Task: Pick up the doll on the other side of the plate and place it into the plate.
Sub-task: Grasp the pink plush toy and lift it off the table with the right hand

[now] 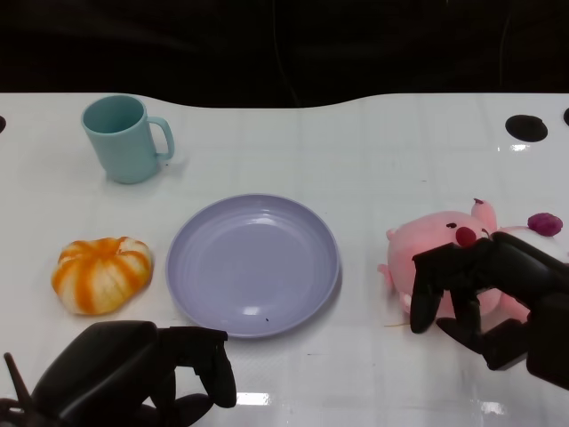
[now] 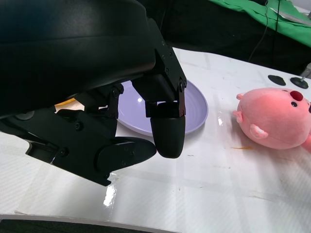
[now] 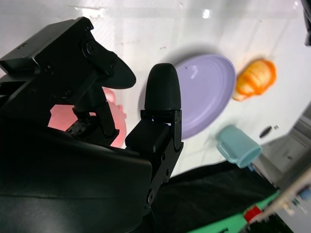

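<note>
Down close to us, our left hand point(image 1: 133, 374) is held above the white tabletop point(image 1: 356, 160) with its fingers curled in and nothing in them. Our right hand point(image 1: 498, 298) is over the pink doll point(image 1: 444, 253), with its fingers point(image 1: 425, 289) just starting to open and hanging down in front of it; we cannot tell if they touch it yet. The doll lies on the tabletop just beside the purple plate point(image 1: 253, 264), on its right side. The plate sits in the middle. Left of the plate we see an orange and white pumpkin toy point(image 1: 100, 274). Farther back stands a light blue mug point(image 1: 124, 138).
</note>
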Robot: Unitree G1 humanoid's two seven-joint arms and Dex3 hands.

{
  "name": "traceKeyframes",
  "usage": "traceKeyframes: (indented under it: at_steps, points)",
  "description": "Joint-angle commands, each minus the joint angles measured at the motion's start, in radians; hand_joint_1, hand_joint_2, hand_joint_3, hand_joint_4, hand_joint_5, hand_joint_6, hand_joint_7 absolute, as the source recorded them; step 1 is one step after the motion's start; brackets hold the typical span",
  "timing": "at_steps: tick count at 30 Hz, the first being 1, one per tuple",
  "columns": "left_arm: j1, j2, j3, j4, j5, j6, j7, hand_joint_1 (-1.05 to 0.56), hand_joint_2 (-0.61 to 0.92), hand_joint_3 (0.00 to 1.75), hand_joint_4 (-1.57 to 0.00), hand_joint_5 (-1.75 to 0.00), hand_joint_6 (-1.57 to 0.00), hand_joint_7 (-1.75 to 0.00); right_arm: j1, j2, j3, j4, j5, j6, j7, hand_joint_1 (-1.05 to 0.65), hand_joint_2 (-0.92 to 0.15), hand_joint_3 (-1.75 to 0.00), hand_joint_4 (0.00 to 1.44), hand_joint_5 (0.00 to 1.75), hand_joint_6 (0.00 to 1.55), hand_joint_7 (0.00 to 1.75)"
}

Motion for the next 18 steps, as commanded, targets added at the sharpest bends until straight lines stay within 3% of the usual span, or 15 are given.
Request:
traceKeyframes:
  at_steps: [1,6,8,10,11,18]
  points:
    - [-0.006,0.01,0.004,0.001,-0.008,0.005,-0.009,-0.19,0.7,0.7,-0.72,-1.43,-0.77,-1.09,-0.006,0.002,-0.016,0.001,0.015,-0.008,-0.016,-0.09,-0.5,-0.91,0.8,1.19,0.82,0.79]
    - [-0.005,0.012,0.007,0.001,-0.011,0.001,-0.008,-0.19,0.7,0.71,-0.71,-1.45,-0.77,-1.1,-0.008,0.006,-0.019,-0.015,0.012,-0.003,-0.024,-0.14,-0.59,-0.66,0.73,1.17,0.86,0.53]
    - [-0.004,0.013,0.009,0.005,-0.012,-0.007,-0.003,-0.18,0.69,0.71,-0.71,-1.44,-0.77,-1.09,-0.013,0.01,-0.021,-0.009,0.018,-0.022,-0.031,-0.18,-0.74,-0.39,0.6,0.9,0.75,0.35]
    - [-0.004,0.015,0.009,0.006,-0.009,-0.008,-0.004,-0.18,0.7,0.71,-0.71,-1.44,-0.77,-1.09,-0.024,0.004,-0.02,-0.005,0.005,-0.034,-0.036,-0.23,-0.83,-0.22,0.52,0.75,0.68,0.23]
    - [-0.004,0.016,0.009,0.005,-0.009,-0.007,-0.005,-0.18,0.7,0.71,-0.71,-1.44,-0.77,-1.09,-0.03,-0.004,-0.018,-0.008,-0.009,-0.031,-0.036,-0.32,-0.88,-0.15,0.41,0.66,0.59,0.14]
    - [-0.004,0.015,0.008,0.006,-0.01,-0.004,-0.007,-0.18,0.7,0.7,-0.71,-1.42,-0.77,-1.09,-0.058,-0.045,-0.024,-0.006,-0.087,-0.061,-0.05,-0.57,-0.92,-0.08,0.16,0.53,0.35,0.0]
